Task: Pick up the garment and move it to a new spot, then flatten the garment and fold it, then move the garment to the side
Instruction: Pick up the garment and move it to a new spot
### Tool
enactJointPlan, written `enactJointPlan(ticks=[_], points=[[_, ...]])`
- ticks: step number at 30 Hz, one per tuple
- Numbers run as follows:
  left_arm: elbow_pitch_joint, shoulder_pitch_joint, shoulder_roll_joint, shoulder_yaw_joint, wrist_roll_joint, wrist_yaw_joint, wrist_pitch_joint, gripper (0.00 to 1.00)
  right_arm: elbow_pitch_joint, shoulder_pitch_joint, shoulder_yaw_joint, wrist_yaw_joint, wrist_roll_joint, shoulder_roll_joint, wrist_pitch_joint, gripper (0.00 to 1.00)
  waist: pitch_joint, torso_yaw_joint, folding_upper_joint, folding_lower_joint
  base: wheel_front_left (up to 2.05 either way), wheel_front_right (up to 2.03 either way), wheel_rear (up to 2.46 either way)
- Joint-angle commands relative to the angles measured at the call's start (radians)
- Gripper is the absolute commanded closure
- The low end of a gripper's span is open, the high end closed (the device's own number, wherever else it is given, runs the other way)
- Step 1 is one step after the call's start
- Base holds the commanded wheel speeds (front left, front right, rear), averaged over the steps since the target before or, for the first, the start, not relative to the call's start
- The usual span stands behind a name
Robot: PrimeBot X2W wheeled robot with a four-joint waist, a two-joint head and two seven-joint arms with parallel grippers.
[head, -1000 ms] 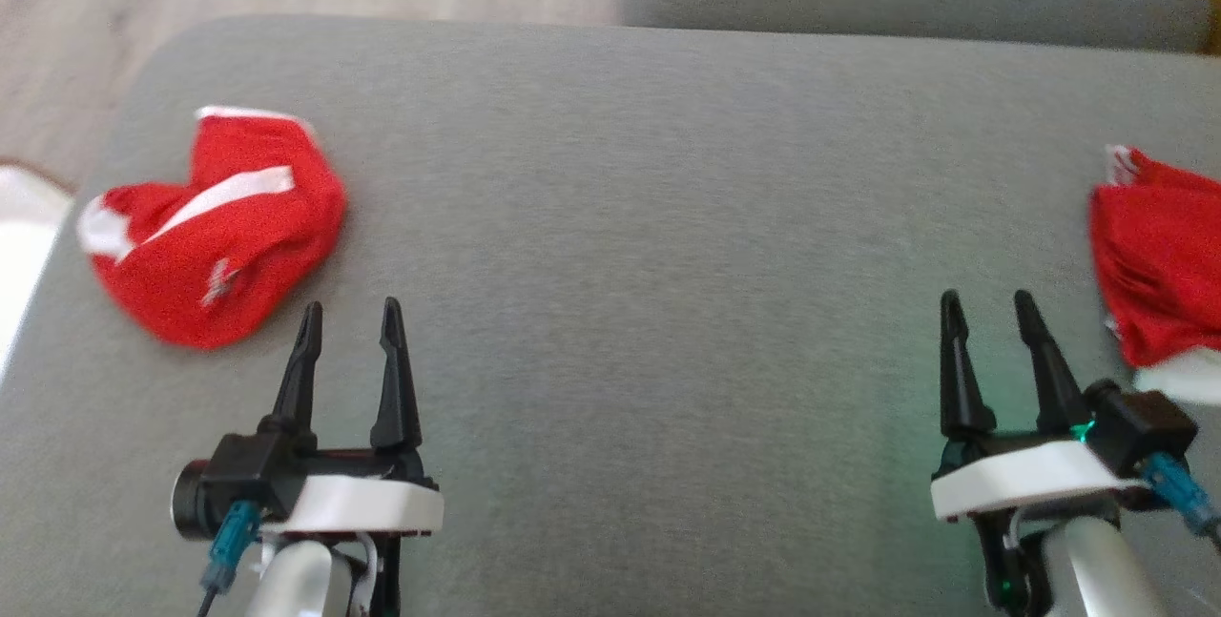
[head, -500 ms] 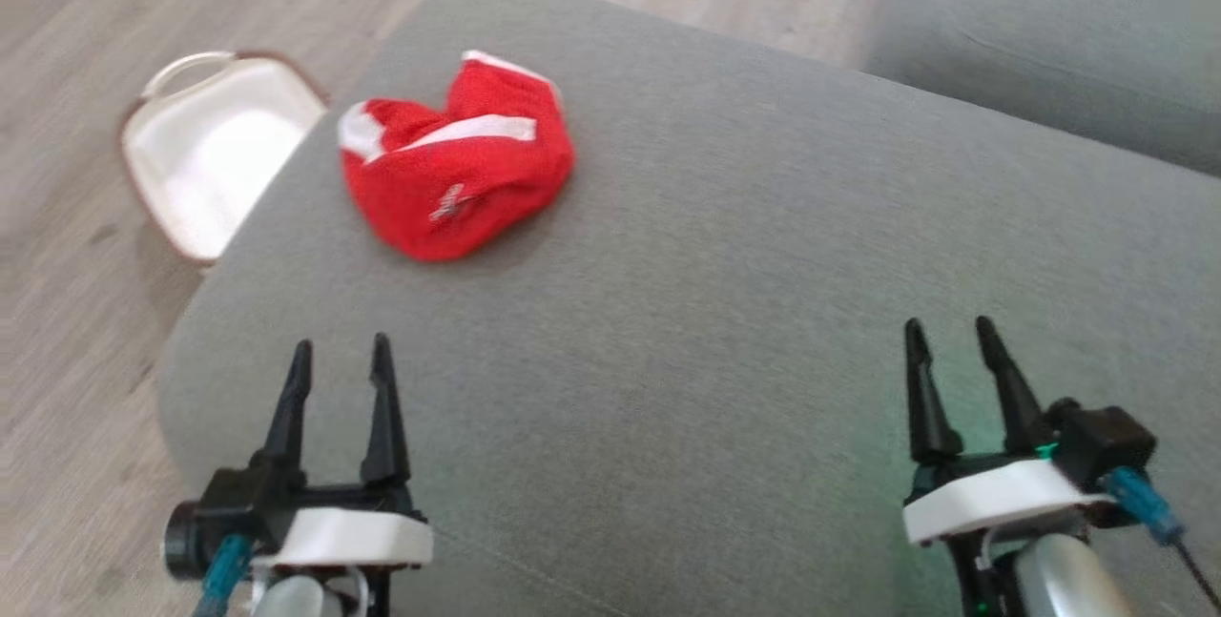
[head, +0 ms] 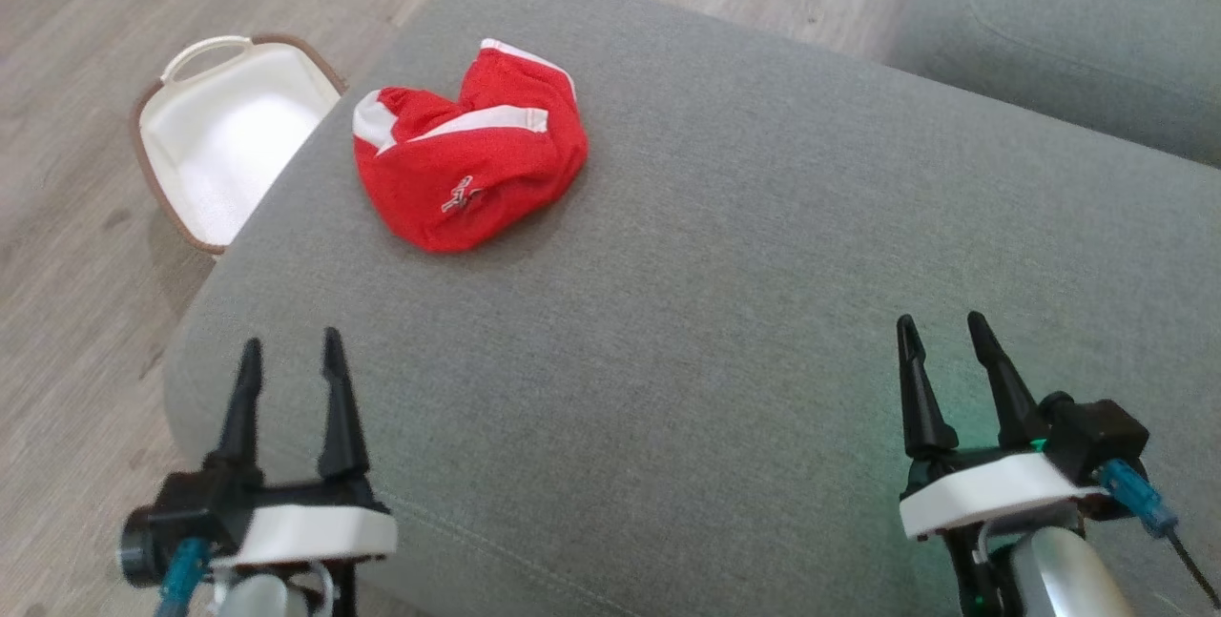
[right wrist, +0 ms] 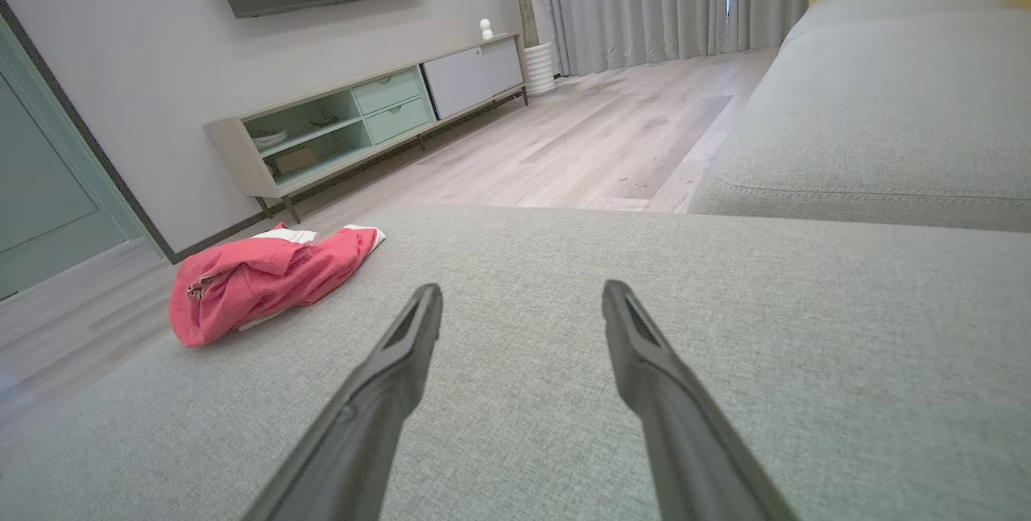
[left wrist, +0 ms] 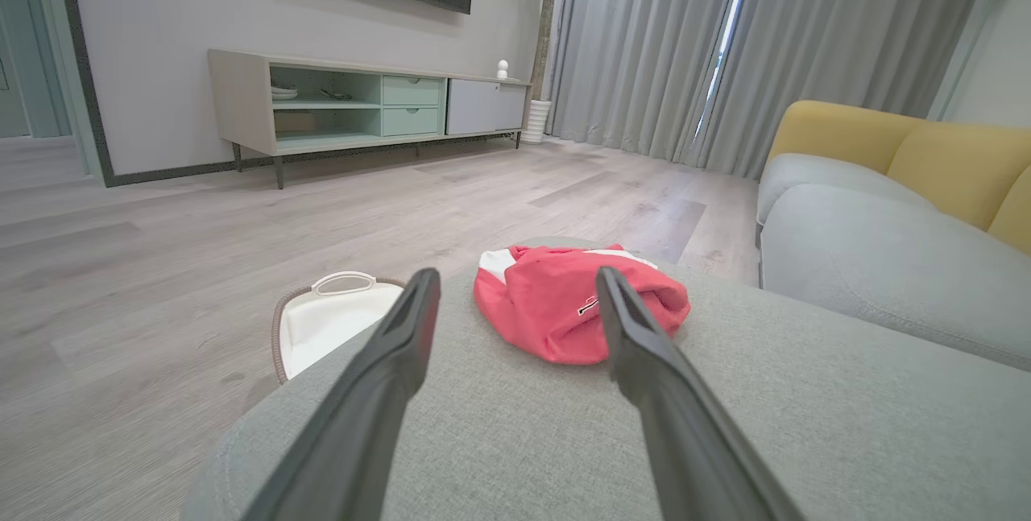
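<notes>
A crumpled red garment (head: 467, 159) with white stripes lies near the far left corner of a grey cushion (head: 744, 245). The left wrist view has the garment (left wrist: 556, 308) ahead, between the finger lines; in the right wrist view the garment (right wrist: 258, 279) sits far to the left. My left gripper (head: 291, 358) hovers open over the cushion's near left edge, well short of the cloth. Open and empty as well, my right gripper (head: 940, 336) hangs over the near right part of the cushion.
A white basket (head: 219, 135) with a brown rim stands on the wood floor (head: 76, 312) just left of the cushion. Another grey sofa seat (head: 1078, 35) lies beyond at the upper right. A TV cabinet (left wrist: 354, 106) stands across the room.
The head camera has swung left, bringing the basket and floor into view and losing a second red cloth at the right. Both grippers stay open and have turned with the camera.
</notes>
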Motion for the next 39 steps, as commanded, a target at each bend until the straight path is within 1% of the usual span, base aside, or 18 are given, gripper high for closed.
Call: enactJointPlan(ticks=[1,4,6,8,11,15,16,17,18,19,21,23,26,29,33,39], points=[[-0.025,-0.052,0.006,0.054,0.015,-0.008,-0.005,0.0,-0.038,-0.039,0.018,0.007,-0.01,-0.004,-0.011,0.0,0.013,-0.014,0.0,0.0,0.0,0.0,0.0],[-0.017,-0.086,0.019,0.094,0.021,-0.026,-0.005,0.0,-0.049,-0.053,0.007,0.007,-0.036,-0.004,-0.011,0.0,0.046,-0.036,0.0,0.0,0.0,0.0,0.0],[-0.008,-0.123,0.04,0.117,0.024,-0.042,-0.005,0.0,-0.065,-0.065,-0.002,0.007,-0.056,-0.004,-0.003,0.0,0.072,-0.048,0.0,0.0,0.0,0.0,0.0],[0.013,-0.17,0.07,0.131,0.034,-0.057,-0.005,0.0,-0.089,-0.075,-0.012,0.007,-0.086,-0.004,0.012,0.0,0.098,-0.057,0.0,0.0,0.0,0.0,0.0],[0.085,-0.259,0.129,0.12,0.044,-0.088,0.004,0.0,-0.145,-0.094,-0.032,0.007,-0.125,-0.004,0.044,0.0,0.144,-0.067,0.0,0.0,0.0,0.0,0.0],[0.211,-0.41,0.214,0.077,0.034,-0.123,0.076,0.0,-0.231,-0.11,-0.062,0.007,-0.172,-0.004,0.103,0.0,0.197,-0.075,0.0,0.0,0.0,0.0,0.0],[0.285,-0.479,0.242,0.052,0.018,-0.131,0.118,0.0,-0.268,-0.117,-0.075,0.007,-0.192,-0.004,0.13,0.0,0.22,-0.081,0.0,0.0,0.0,0.0,0.0],[0.323,-0.511,0.255,0.03,0.009,-0.134,0.144,0.0,-0.285,-0.121,-0.08,0.007,-0.2,-0.004,0.141,0.0,0.231,-0.084,0.0,0.0,0.0,0.0,0.0],[0.323,-0.511,0.255,0.03,0.009,-0.134,0.144,0.0,-0.285,-0.121,-0.08,0.007,-0.2,-0.004,0.141,0.0,0.231,-0.084,0.0,0.0,0.0,0.0,0.0],[0.361,-0.542,0.266,0.008,-0.007,-0.136,0.171,0.0,-0.301,-0.124,-0.084,0.007,-0.207,-0.004,0.152,0.0,0.242,-0.088,0.0,0.0,0.0,0.0,0.0],[0.42,-0.595,0.286,-0.077,-0.061,-0.137,0.224,0.0,-0.33,-0.131,-0.088,0.007,-0.218,-0.004,0.169,0.0,0.259,-0.097,0.0,0.0,0.0,0.0,0.0],[0.469,-0.643,0.32,-0.147,-0.12,-0.137,0.263,0.0,-0.354,-0.134,-0.087,0.007,-0.224,-0.004,0.188,0.0,0.273,-0.109,0.0,0.0,0.0,0.0,0.0],[0.529,-0.705,0.369,-0.244,-0.175,-0.138,0.291,0.0,-0.383,-0.132,-0.086,0.007,-0.233,-0.004,0.212,0.0,0.292,-0.126,0.0,0.0,0.0,0.0,0.0],[0.587,-0.757,0.392,-0.316,-0.239,-0.138,0.324,0.0,-0.403,-0.128,-0.084,0.007,-0.237,-0.004,0.225,0.0,0.31,-0.143,0.0,0.0,0.0,0.0,0.0],[0.637,-0.803,0.409,-0.399,-0.333,-0.138,0.368,0.0,-0.422,-0.126,-0.074,0.007,-0.243,-0.004,0.235,0.0,0.331,-0.165,0.0,0.0,0.0,0.0,0.0],[0.685,-0.848,0.429,-0.492,-0.444,-0.138,0.387,0.0,-0.448,-0.13,-0.075,0.007,-0.259,-0.004,0.247,0.0,0.356,-0.185,0.0,0.0,0.0,0.0,0.0]])
